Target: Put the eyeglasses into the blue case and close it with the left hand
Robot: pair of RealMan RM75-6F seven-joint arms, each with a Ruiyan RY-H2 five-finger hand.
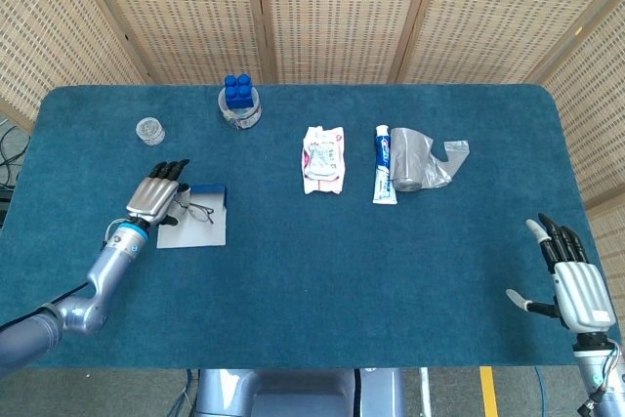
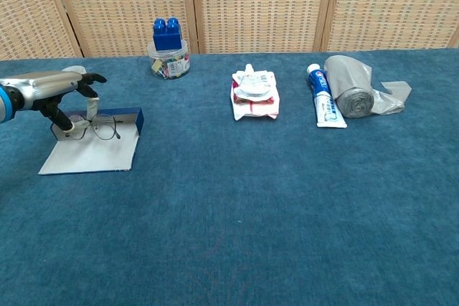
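Observation:
The blue case lies open on the left of the table, its pale lining up and its blue rim at the far side. My left hand hovers over the case's far left corner and pinches the thin-framed eyeglasses, which hang just above the lining near the blue rim. My right hand hovers at the table's front right edge, fingers spread, holding nothing; only the head view shows it.
At the back stand a small clear jar and a tub with blue bricks on top. Mid-table lie a wipes packet, a toothpaste tube and a grey bag roll.

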